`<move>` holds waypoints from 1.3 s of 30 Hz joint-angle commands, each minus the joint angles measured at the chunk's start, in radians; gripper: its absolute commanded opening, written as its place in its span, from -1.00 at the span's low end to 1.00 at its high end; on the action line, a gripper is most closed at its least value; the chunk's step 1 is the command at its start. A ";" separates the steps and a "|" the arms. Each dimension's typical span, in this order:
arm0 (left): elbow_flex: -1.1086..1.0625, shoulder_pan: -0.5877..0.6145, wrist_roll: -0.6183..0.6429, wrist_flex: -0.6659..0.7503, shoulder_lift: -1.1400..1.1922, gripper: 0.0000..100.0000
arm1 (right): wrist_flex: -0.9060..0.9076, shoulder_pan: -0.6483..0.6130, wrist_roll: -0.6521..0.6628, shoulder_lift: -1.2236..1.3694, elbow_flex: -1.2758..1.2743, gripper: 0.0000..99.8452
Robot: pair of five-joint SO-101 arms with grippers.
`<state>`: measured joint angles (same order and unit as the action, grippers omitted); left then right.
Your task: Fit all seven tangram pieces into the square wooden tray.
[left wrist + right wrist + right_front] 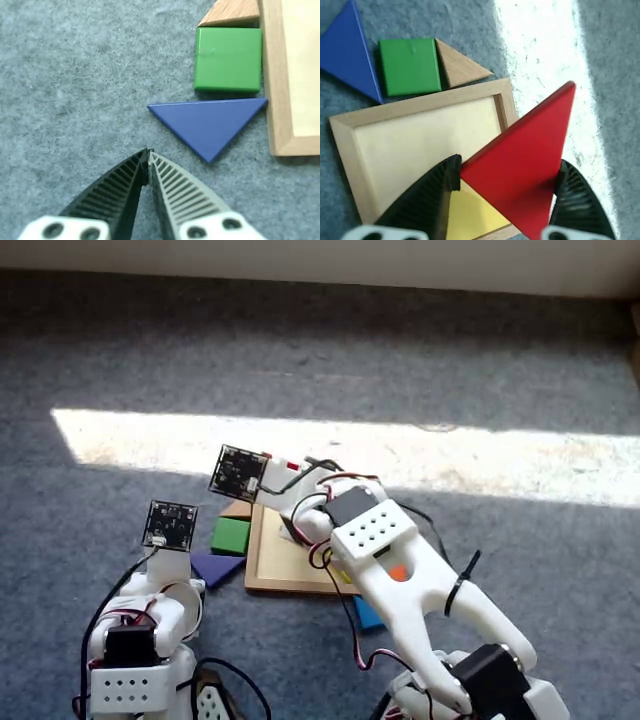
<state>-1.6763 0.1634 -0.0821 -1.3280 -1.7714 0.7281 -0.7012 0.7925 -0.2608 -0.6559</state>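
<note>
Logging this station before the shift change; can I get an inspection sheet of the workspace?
Surface: grey carpet, sunlit band across it.
Job's things: wooden tray holds yellow piece; green square, blue triangle, wood triangle beside it; light blue piece beneath right arm.
Clutter: nothing seen.
Grippers: left gripper shut by blue triangle's tip; right gripper shut on red triangle over tray.
Cables: right arm's wires hang over tray.
Surroundings: pale wall behind.

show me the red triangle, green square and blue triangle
red triangle point(524, 161): right wrist view, centre of its face
green square point(228, 59): left wrist view, centre of its face
blue triangle point(208, 122): left wrist view, centre of its face
</note>
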 commanded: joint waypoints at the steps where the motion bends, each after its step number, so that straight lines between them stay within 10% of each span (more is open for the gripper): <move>1: -0.021 0.012 -0.008 -0.006 -0.045 -0.99 | -0.053 -0.010 0.014 0.065 0.030 -0.60; 39: -0.021 0.012 -0.008 -0.006 -0.045 -0.99 | 0.239 -0.002 -0.115 0.297 0.390 -0.37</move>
<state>-1.6763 0.1634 -0.0821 -1.3280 -1.7714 0.9521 -0.7012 0.7695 0.0568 -0.3506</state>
